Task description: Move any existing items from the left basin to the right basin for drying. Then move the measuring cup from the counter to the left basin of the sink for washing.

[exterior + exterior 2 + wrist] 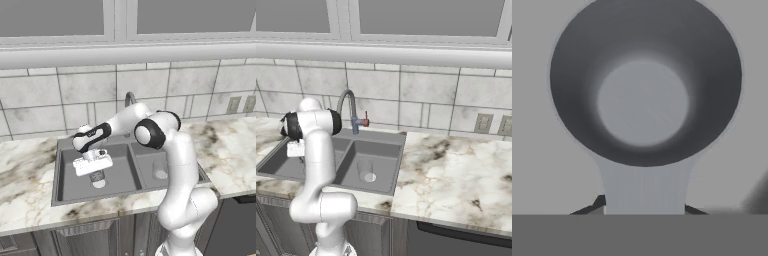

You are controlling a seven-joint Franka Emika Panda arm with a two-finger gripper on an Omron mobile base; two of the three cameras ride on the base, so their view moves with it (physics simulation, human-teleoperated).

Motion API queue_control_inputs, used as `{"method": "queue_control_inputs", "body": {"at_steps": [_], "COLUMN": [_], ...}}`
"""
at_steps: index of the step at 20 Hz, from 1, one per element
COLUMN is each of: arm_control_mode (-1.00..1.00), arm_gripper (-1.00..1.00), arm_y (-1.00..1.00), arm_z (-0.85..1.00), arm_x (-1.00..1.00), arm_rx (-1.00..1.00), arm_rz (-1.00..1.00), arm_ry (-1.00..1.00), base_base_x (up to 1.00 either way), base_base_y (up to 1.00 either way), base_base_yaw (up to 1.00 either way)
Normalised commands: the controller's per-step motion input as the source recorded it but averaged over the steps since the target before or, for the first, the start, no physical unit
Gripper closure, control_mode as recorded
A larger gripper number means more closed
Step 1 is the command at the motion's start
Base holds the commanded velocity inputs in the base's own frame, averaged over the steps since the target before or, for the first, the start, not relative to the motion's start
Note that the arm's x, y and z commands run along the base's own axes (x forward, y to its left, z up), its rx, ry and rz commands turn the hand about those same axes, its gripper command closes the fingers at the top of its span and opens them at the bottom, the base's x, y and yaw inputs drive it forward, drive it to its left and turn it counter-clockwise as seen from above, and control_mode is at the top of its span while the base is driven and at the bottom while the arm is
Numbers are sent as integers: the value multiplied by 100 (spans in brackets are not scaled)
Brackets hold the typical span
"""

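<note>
The jaws of the gripper (96, 172) stand narrow and are closed on the handle of the small, opaque, dark grey round measuring cup (645, 82), which hangs just below the white hand. In the left base view the cup (97, 176) is low inside the wider left basin (70, 172) of the dark grey double sink, right above the white round drain (99, 183); whether its bottom already touches the basin floor cannot be told. The clear, straight-sided drinking glass (365, 170) stands upright in the narrower right basin (383, 155), so the first part of the task seems done. The step in hand is probably the setting down of the cup for washing. To do it well, the arm should go straight down until the cup rests flat on the floor, then open the jaws without dragging the handle sideways, and rise vertically, staying away from the central divider (132, 165) and the curved grey tap (347, 107). The white marble-look surface (456, 170) carries nothing more for this task.
</note>
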Motion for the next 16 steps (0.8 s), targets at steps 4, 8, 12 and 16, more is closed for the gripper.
{"method": "queue_control_inputs", "body": {"at_steps": [4,8,12,16], "arm_control_mode": [-100,-100,-100,-100], "arm_gripper": [100,100,100,100], "arm_y": [11,10,10,7], "arm_z": [-27,-24,-23,-22], "arm_x": [22,26,27,11], "arm_rx": [0,0,0,0], "arm_rz": [0,0,0,0], "arm_ry": [0,-1,0,0], "base_base_x": [0,0,0,0], "base_base_y": [0,0,0,0], "base_base_yaw": [0,0,0,0]}}
